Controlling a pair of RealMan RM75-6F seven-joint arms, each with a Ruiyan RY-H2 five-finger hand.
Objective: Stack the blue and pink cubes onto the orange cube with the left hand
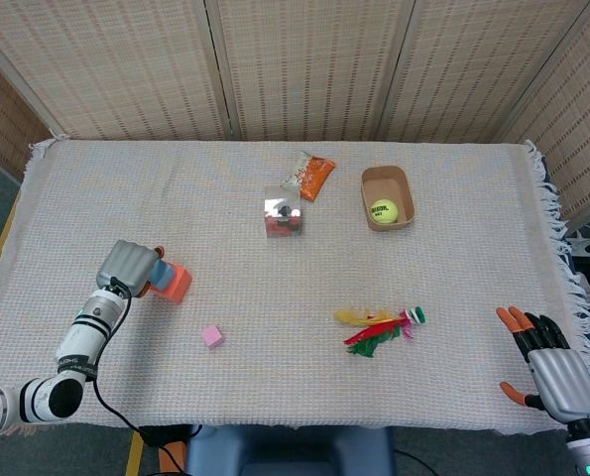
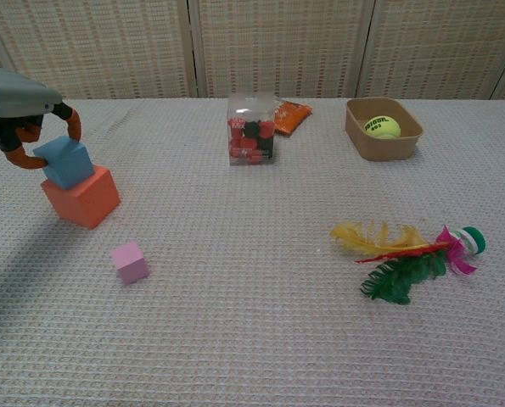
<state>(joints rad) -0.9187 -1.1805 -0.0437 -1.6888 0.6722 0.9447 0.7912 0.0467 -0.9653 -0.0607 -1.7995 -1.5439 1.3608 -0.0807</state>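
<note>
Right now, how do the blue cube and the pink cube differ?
The blue cube sits tilted on top of the orange cube, while the pink cube lies flat on the cloth. The left hand has its fingers around the blue cube; nothing touches the pink cube. The blue cube looks larger than the pink one. Both are plain solid-coloured blocks on the left part of the table.

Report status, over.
Left hand holds blue cube tilted on orange cube. Right hand open, idle. Pink cube on the cloth, nothing in the way.
</note>
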